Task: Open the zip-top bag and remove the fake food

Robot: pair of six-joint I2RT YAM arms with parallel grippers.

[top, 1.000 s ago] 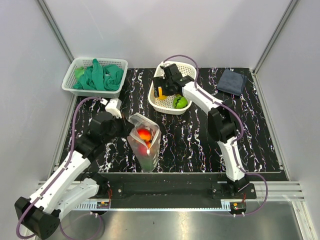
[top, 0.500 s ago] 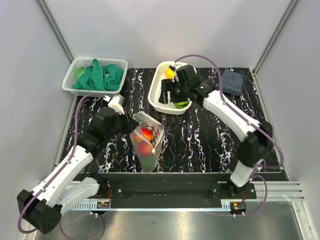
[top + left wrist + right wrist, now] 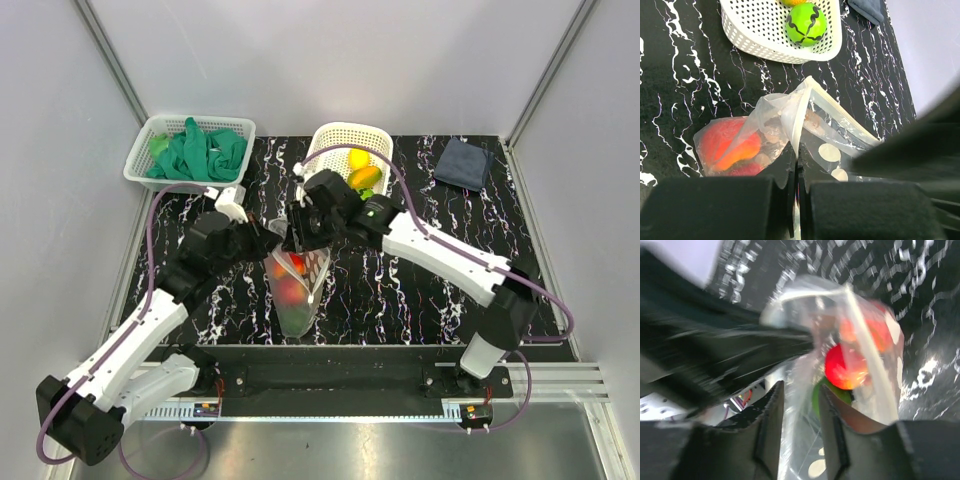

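The zip-top bag (image 3: 296, 292) stands on the black marbled mat with its mouth up and held apart. Red and orange fake food (image 3: 289, 285) shows through it. My left gripper (image 3: 262, 240) is shut on the bag's left lip (image 3: 799, 125); the orange-red fake food (image 3: 727, 145) lies behind the film. My right gripper (image 3: 302, 232) hovers at the bag's mouth. In the right wrist view its jaws (image 3: 800, 407) stand a little apart with clear bag film between them, and a red piece (image 3: 845, 366) over a green one sits just beyond. More fake food (image 3: 362, 178) lies in the white basket (image 3: 335, 135).
A second white basket (image 3: 150, 135) at the back left holds a crumpled green cloth (image 3: 200, 153). A dark folded cloth (image 3: 462, 162) lies at the back right. The green ball (image 3: 806, 24) rests in the near basket (image 3: 760, 42). Grey walls close the mat's sides.
My right arm has swung from the white basket down to the bag's mouth, and its jaws have narrowed. The left gripper has kept its hold on the bag's lip.
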